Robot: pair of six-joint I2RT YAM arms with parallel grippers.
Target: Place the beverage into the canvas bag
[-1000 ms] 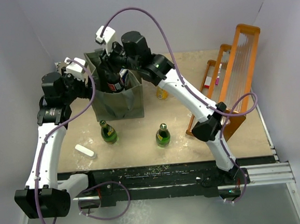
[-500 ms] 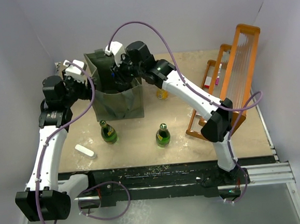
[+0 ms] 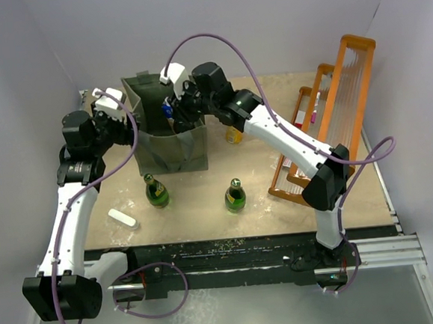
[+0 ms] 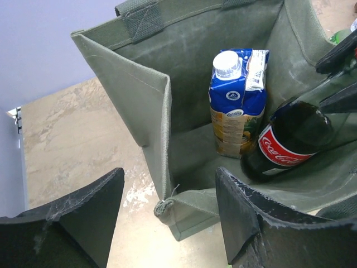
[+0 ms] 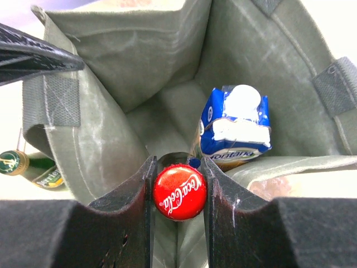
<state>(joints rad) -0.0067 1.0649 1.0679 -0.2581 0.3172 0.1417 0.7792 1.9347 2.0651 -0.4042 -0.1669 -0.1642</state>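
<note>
The canvas bag (image 3: 172, 152) stands open at the back left of the table, olive green with loop handles. My right gripper (image 3: 177, 114) reaches into its mouth from above, shut on the red-capped neck of a cola bottle (image 5: 179, 192). The dark bottle (image 4: 290, 139) leans tilted inside the bag (image 4: 184, 50), next to a blue juice carton (image 4: 237, 95) standing on the bag's floor. The carton (image 5: 234, 125) also shows in the right wrist view, inside the bag (image 5: 128, 61). My left gripper (image 4: 167, 223) is open, its jaws on either side of the bag's near left corner without touching it.
Two green bottles (image 3: 156, 191) (image 3: 235, 196) stand in front of the bag. A small white piece (image 3: 122, 218) lies near the front left. A yellow item (image 3: 234, 136) sits to the right of the bag. An orange wooden rack (image 3: 336, 107) stands along the right side.
My right gripper has moved right and down with the cola bottle, which now sits deeper in the bag. The left arm has hardly moved.
</note>
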